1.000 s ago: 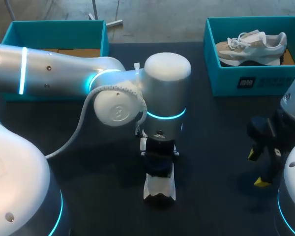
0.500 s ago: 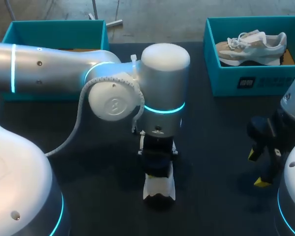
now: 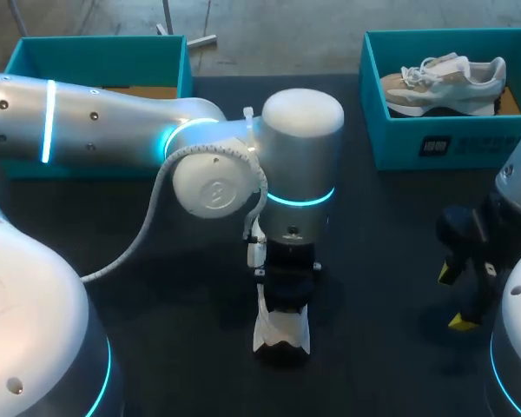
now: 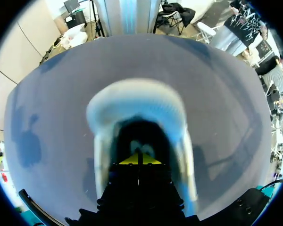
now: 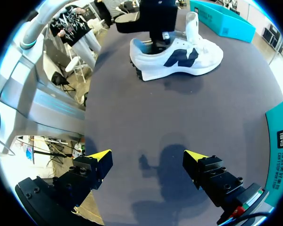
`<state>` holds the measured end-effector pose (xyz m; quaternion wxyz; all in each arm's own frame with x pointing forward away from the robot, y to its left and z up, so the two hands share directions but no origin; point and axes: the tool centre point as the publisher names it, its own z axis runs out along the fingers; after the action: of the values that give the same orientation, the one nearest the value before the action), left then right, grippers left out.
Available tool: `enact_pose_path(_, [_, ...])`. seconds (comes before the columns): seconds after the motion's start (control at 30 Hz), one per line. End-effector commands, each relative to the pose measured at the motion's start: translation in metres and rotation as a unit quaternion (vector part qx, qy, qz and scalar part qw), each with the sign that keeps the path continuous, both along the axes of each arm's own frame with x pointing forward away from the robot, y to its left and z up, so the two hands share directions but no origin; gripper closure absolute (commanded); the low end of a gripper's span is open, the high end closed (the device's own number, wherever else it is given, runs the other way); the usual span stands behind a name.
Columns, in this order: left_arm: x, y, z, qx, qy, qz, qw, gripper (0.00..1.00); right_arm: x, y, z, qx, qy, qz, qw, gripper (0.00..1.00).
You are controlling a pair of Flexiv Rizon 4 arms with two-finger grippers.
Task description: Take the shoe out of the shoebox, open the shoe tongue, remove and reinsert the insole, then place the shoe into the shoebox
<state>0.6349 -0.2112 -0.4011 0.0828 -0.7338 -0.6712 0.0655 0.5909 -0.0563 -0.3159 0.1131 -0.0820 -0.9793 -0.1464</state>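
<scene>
A white shoe (image 3: 282,334) with a dark side logo stands upright on the dark table near the front middle. My left arm comes across from the left and its gripper (image 3: 286,304) points straight down into the shoe's opening. In the left wrist view its yellow tips (image 4: 138,159) are pressed together, shut, inside the dark opening of the shoe (image 4: 137,99); I cannot tell whether anything thin lies between them. The right wrist view shows the shoe (image 5: 179,59) side-on ahead, with the left gripper (image 5: 158,40) in it. My right gripper (image 3: 456,298) hangs open over the table's right, holding nothing (image 5: 147,157).
A teal shoebox (image 3: 434,143) at the back right holds a second, beige and white shoe (image 3: 443,82). Another teal box (image 3: 95,52) stands at the back left. Bare dark tabletop lies between the shoe and the right gripper.
My left arm's wrist swung slightly left, then came back to the right over the shoe. The shoe and the right arm have stayed where they were.
</scene>
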Motion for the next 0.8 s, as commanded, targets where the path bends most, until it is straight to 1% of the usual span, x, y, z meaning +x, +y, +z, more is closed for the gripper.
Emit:
enact_pose_path(0.03, [-0.004,0.01,0.028,-0.025,-0.011,-0.001,1.0,1.0,-0.001,0.0,-0.001,-0.001,-0.001,0.0,1.0,0.0])
enact_pose_path(0.1, [-0.008,0.01,0.037,-0.033,-0.007,-0.008,0.999,1.0,-0.001,0.0,-0.001,-0.001,-0.001,0.0,1.0,0.0])
enact_pose_path(0.2, [-0.018,0.008,0.04,-0.034,0.004,-0.023,0.999,1.0,-0.001,0.0,-0.001,-0.001,-0.001,0.0,1.0,0.0])
enact_pose_path(0.23, [-0.02,0.007,0.038,-0.032,0.005,-0.026,0.999,1.0,-0.001,0.0,-0.001,-0.001,-0.001,0.0,1.0,0.0])
enact_pose_path(0.3, [-0.028,0.003,0.027,-0.024,0.008,-0.031,0.999,1.0,-0.001,0.0,-0.001,-0.001,-0.001,0.0,1.0,0.0])
enact_pose_path(0.4, [-0.034,-0.001,0.01,-0.008,0.006,-0.031,0.999,1.0,-0.001,0.0,-0.001,-0.001,-0.001,0.0,1.0,0.0])
enact_pose_path(0.53, [-0.031,-0.004,-0.01,0.009,0.009,-0.019,1.0,1.0,-0.001,0.0,-0.001,-0.001,-0.001,0.0,1.0,0.0])
enact_pose_path(0.57, [-0.029,-0.005,-0.013,0.01,0.016,-0.017,1.0,1.0,-0.001,0.0,-0.001,-0.001,-0.001,0.0,1.0,0.0])
enact_pose_path(0.63, [-0.026,-0.004,-0.018,0.019,0.007,-0.008,1.0,1.0,-0.001,0.0,-0.001,-0.001,-0.001,0.0,1.0,0.0])
enact_pose_path(0.73, [-0.023,-0.002,-0.016,0.022,-0.013,0.003,1.0,1.0,-0.001,0.0,-0.001,-0.001,-0.001,0.0,1.0,0.0])
enact_pose_path(0.8, [-0.021,0.0,-0.008,0.013,-0.02,0.006,1.0,1.0,-0.001,0.0,-0.001,-0.001,-0.001,0.0,1.0,0.0])
